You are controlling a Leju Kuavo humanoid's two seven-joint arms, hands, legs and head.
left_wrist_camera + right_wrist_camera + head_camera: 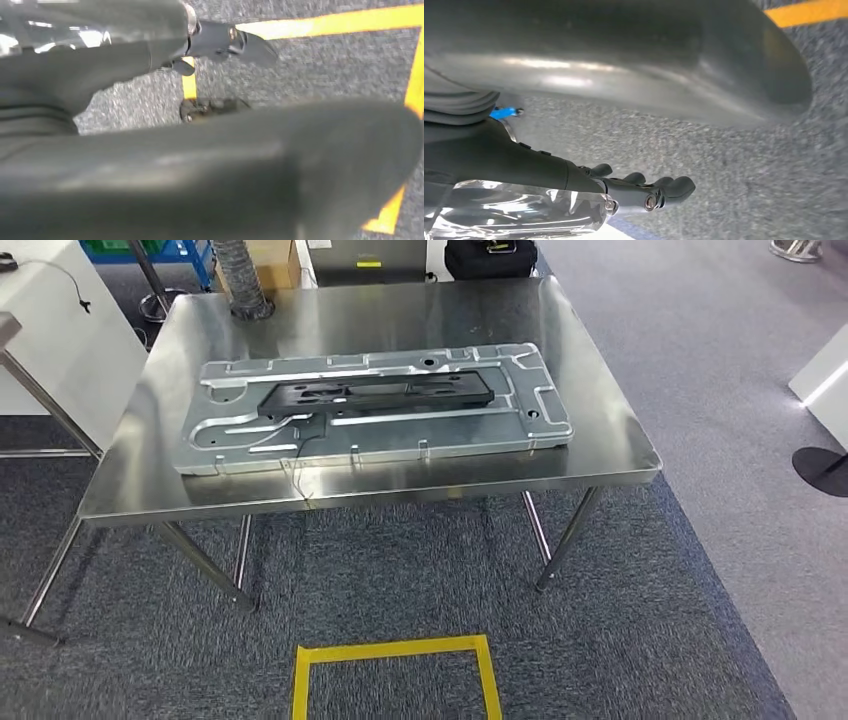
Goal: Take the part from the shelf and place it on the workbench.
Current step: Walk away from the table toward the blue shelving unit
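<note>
A steel workbench (pixel 600 455) stands in front of me in the head view. A wide silver stamped metal panel (pixel 380 430) lies flat on it. On the panel rests a long black part (pixel 375 392), with a thin black cable (pixel 296 455) trailing toward the table's front edge. My left hand (pixel 150 150) hangs over grey carpet, its dark fingers (pixel 225 42) stretched out and holding nothing. My right hand (pixel 574 100) also hangs over carpet, fingers (pixel 644 192) straight and apart from the thick thumb, with nothing in it.
A yellow tape square (pixel 395 650) marks the carpet just before the table. A white cabinet (pixel 60 340) stands at the left, with a ribbed hose (pixel 240 280) on the table's back left corner and a black bag (pixel 490 258) behind the table. A white block (pixel 825 380) and a dark round base (pixel 825 465) are at the right.
</note>
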